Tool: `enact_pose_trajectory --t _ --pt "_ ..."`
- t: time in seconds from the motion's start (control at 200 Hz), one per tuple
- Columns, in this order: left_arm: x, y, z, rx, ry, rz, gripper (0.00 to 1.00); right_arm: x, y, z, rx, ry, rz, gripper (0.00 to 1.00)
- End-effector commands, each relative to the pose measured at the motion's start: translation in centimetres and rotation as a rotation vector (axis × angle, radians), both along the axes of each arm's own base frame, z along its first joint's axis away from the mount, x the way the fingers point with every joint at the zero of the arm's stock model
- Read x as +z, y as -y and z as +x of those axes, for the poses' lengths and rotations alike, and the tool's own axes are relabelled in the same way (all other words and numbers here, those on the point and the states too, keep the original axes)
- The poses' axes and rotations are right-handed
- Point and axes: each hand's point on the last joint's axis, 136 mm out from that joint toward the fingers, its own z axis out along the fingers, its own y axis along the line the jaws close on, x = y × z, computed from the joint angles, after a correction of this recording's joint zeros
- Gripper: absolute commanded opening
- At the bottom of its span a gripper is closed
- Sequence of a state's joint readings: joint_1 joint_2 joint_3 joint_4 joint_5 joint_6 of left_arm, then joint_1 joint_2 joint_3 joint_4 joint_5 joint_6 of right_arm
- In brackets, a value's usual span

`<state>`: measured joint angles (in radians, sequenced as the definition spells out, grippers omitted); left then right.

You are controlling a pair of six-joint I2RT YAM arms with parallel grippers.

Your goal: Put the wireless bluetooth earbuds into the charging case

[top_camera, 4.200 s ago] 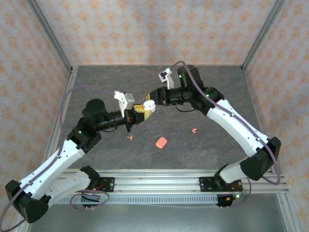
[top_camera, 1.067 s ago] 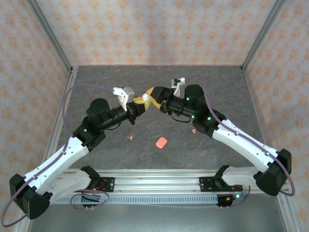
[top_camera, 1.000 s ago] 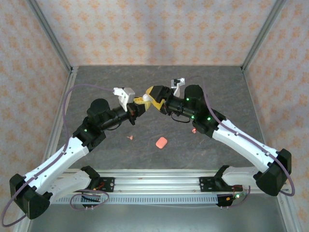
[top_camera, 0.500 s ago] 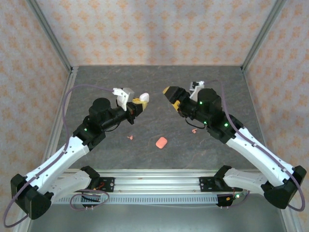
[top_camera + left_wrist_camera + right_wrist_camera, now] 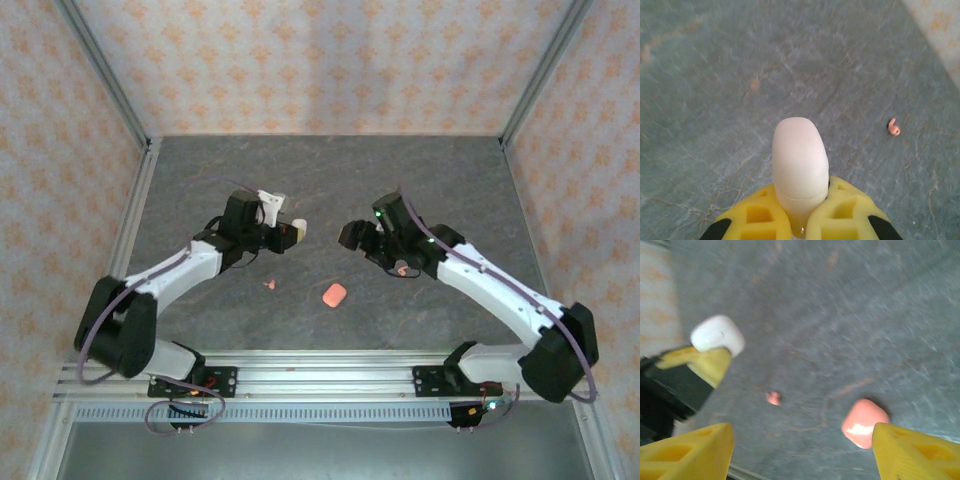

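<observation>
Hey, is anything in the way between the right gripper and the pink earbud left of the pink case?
Nothing visible. The open right gripper faces bare table around the pink earbud; the pink case and the white case in the left gripper are off to either side.

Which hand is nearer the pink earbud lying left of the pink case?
Left. The left hand, gripping the white case, is just behind the pink earbud; the right hand sits farther off, to its right.
</observation>
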<state>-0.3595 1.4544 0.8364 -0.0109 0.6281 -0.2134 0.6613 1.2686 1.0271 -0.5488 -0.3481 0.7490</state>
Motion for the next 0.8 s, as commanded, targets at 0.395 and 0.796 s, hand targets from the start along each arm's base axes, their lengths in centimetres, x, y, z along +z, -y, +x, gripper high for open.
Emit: enact_pose_trajectory --t 0.395,0.796 --pt "-8.1 -1.1 5.8 0.065 -0.241 0.014 0.12 -7.4 0.6 -5.2 0.535 -0.079 -0.514 0.74" --pt "-6.0 -3.3 6.9 0.092 -0.240 0.138 0.58 -9.6 -1.9 -4.9 0.751 -0.104 -0.573 0.79"
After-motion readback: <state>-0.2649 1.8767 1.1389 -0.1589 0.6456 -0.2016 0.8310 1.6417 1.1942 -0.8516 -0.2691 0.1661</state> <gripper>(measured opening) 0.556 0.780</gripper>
